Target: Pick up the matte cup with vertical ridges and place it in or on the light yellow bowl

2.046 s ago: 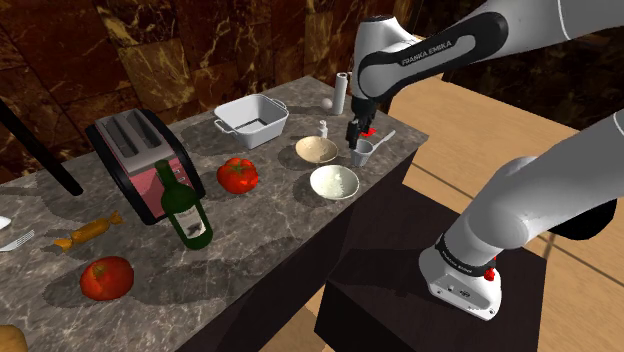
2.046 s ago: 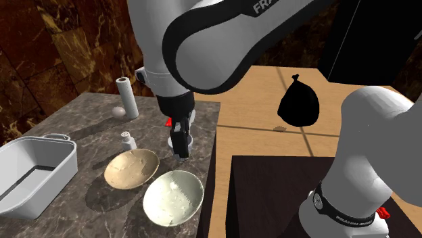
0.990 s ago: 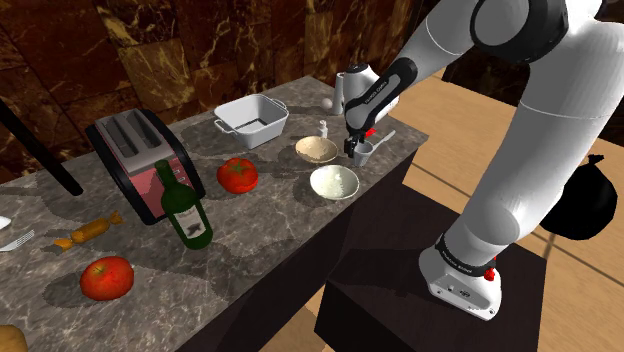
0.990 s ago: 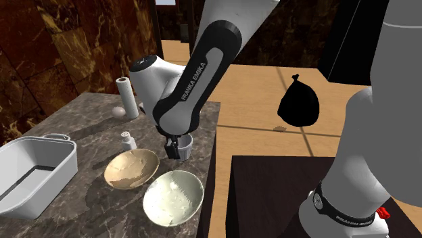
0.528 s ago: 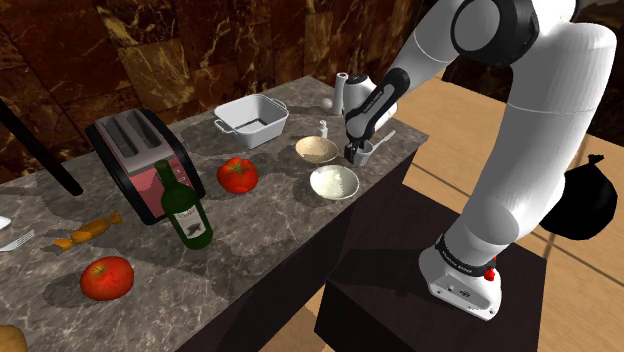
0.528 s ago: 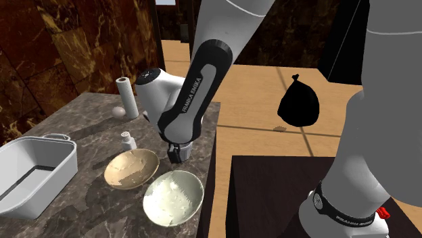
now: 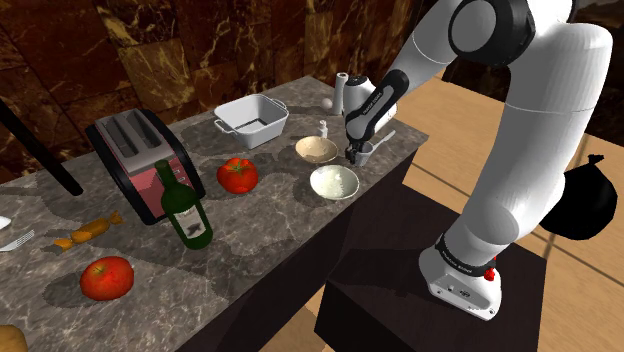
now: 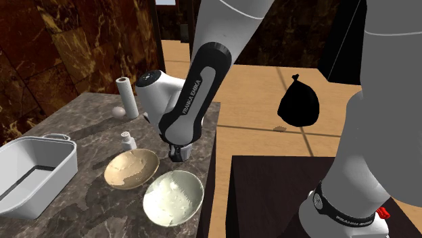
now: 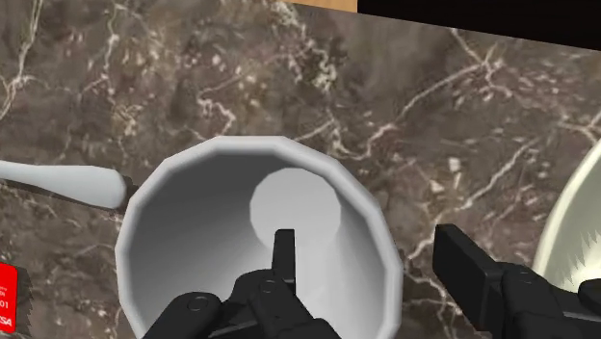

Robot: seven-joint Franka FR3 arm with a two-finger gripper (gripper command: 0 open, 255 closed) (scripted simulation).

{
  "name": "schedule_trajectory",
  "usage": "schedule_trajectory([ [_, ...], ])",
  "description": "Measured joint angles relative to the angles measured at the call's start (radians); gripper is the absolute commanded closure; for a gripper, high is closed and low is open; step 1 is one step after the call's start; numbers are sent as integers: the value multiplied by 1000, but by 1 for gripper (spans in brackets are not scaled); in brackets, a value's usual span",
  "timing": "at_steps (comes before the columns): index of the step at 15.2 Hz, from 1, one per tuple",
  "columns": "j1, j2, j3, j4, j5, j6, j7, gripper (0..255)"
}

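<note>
Wrist view, item one: grey ridged cup (image 9: 222,221), upright on the marble counter (image 9: 193,77), seen down its open mouth.

Item two: gripper (image 9: 376,255), fingers spread astride the cup's wall, one finger (image 9: 284,252) inside the mouth and the other outside. Neither appears to press the wall yet.

Item three: pale yellow bowl (image 9: 578,221), just beside the outer finger. In the shoulder view this bowl (image 7: 334,182) lies just left of and nearer than the cup (image 7: 366,152), with a tan bowl (image 7: 316,149) farther back.

Item four: white utensil handle (image 9: 58,181), touching or almost touching the cup's left side.

Step in hand: pinching the wall. Advice:
- Close evenly so the thin wall is caught square and the cup does not tip.
- Lift straight up, clear of the handle.
- Keep the outer finger off the bowl's rim.
</note>
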Motion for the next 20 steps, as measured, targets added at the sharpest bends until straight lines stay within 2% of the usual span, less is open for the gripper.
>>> schedule_trajectory([
  [10,0,-5,1,0,1,-4,-2,255],
  [20,-3,-126,11,-2,29,-121,-42,255],
])
